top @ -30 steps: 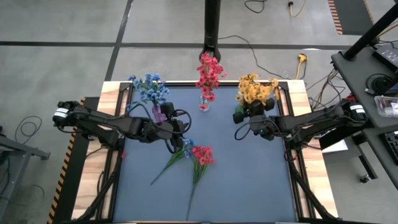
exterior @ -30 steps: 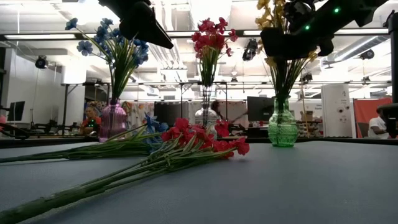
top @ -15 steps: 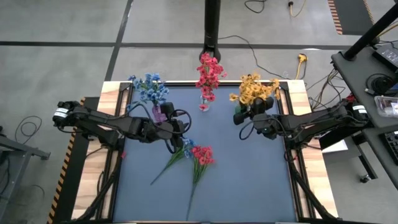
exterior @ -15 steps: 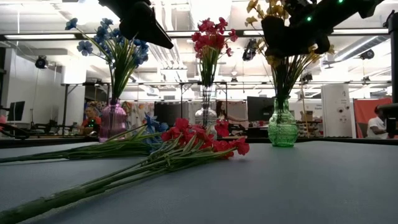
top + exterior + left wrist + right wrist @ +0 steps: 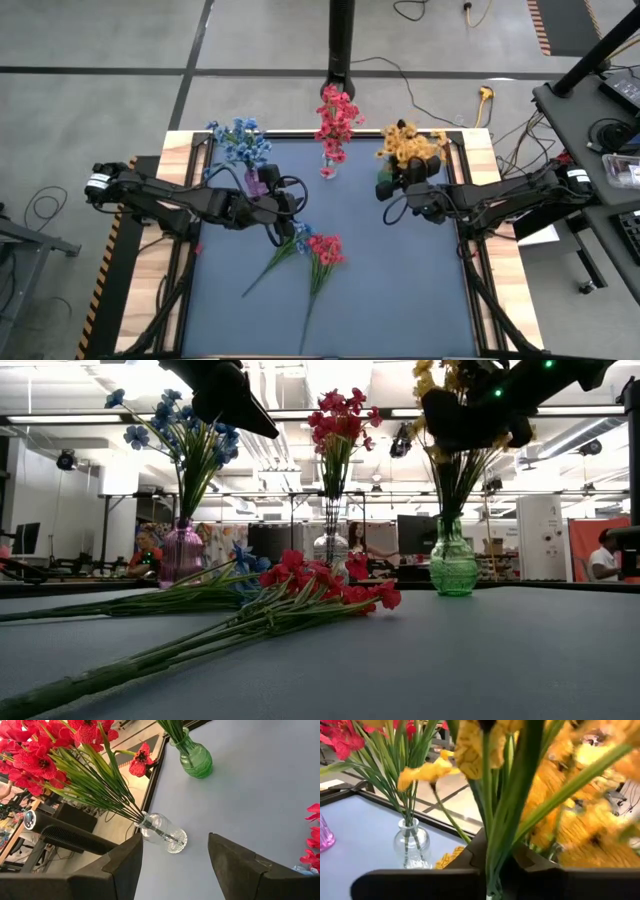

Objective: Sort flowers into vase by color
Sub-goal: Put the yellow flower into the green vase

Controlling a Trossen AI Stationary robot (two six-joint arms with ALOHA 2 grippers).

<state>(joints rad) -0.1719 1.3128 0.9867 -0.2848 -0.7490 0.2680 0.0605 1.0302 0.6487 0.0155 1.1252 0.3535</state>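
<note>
Blue flowers (image 5: 240, 140) stand in a purple vase (image 5: 182, 550). Red flowers (image 5: 336, 115) stand in a clear vase (image 5: 162, 832). Yellow flowers (image 5: 410, 145) stand in a green vase (image 5: 453, 568). A blue sprig (image 5: 288, 245) and a red sprig (image 5: 325, 250) lie flat on the blue tabletop. My right gripper (image 5: 402, 196) is beside the green vase, shut on the yellow flowers' stems. My left gripper (image 5: 288, 205) is open and empty, above the table near the purple vase and the lying blue sprig. My right gripper pinches the yellow flowers' green stems (image 5: 492, 840) between its two fingers, below the blossoms and above the vase's mouth. The fingers come from the table's right side and lie across the stems. The stems stand about upright, their lower ends in the green vase (image 5: 450, 525).
The three vases stand in a row along the table's far edge. The two loose sprigs lie at the table's middle, stems pointing toward the near edge. Bare blue tabletop (image 5: 400, 290) lies at the near right. People and desks show in the room behind.
My right gripper has shifted a little toward the far edge with the yellow stems. The yellow blossoms leaned toward the table's left, then swung back over the green vase. My left arm has kept still.
</note>
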